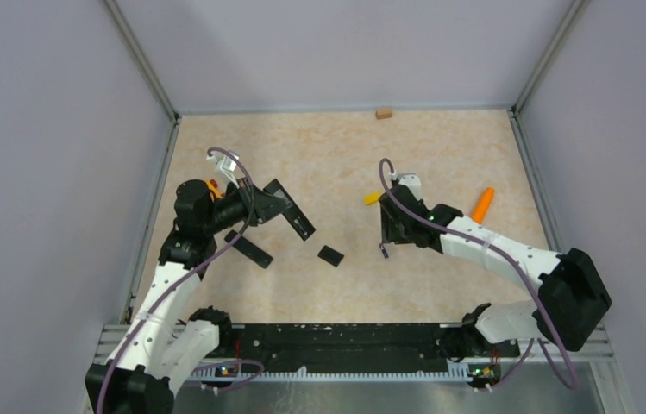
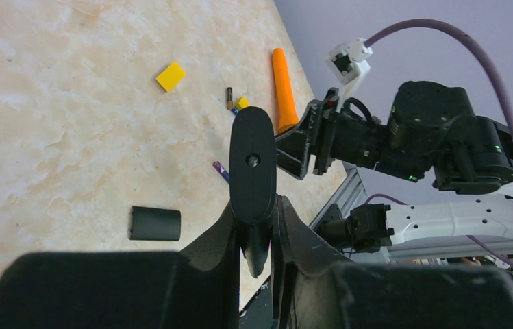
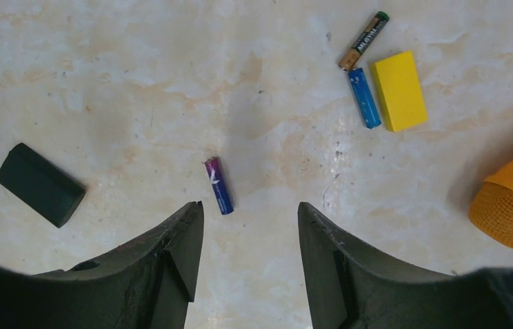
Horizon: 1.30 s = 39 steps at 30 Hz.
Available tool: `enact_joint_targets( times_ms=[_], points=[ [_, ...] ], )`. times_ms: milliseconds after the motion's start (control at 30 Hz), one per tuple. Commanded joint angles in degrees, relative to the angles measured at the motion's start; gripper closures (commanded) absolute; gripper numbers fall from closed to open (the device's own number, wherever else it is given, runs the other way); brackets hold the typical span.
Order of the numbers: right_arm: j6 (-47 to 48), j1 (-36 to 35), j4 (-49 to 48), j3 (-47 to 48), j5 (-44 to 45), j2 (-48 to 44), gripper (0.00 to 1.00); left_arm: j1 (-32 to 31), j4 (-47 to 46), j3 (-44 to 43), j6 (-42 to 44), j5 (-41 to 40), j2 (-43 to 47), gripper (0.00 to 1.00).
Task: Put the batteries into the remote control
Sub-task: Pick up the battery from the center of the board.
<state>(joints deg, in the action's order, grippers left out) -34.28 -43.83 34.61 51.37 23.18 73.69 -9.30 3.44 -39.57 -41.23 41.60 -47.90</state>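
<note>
While three batteries [image 3: 218,186] [image 3: 364,97] [image 3: 364,31] lie on the bench [image 3: 137,82], left jaws clamp one remote [image 2: 253,147]; right jaws are half open, pointing down.

Black remote [image 2: 252,164] clamped in left hand [image 2: 255,229]. Flat on desk [image 3: 103,82]: purple-blue battery [image 3: 218,186] alone; blue battery [image 3: 364,97] and dark battery [image 3: 363,31] nearly touching.
</note>
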Motion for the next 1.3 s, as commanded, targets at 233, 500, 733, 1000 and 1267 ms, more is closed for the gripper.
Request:
enact_joint_targets(
  times_ms=[233,500,733,1000,1267],
  points=[
    [-6.59,17.25,-9.82,-0.12,-3.18,8.8,0.48,0.07,-8.19,-0.7,0.52,0.07,-0.49,1.0],
    [5.35,18.28,-12.42,4.69,-4.81,15.59,0.51,0.07,-8.98,-0.52,0.9,-0.21,-0.57,1.0],
    [10.0,21.04,-18.24,1.71,-13.13,15.17,0.5,0.07,-7.93,-1.33,1.84,0.48,-1.64,1.0],
    [9.7,21.47,-18.67,0.8,-14.88,17.11,0.5,0.07,-7.37,-1.38,2.18,0.27,-1.76,1.0],
    [9.92,21.69,-18.68,-0.08,-13.3,18.15,0.5,0.07,-6.88,-1.17,2.31,0.27,-1.76,1.0]
  ],
)
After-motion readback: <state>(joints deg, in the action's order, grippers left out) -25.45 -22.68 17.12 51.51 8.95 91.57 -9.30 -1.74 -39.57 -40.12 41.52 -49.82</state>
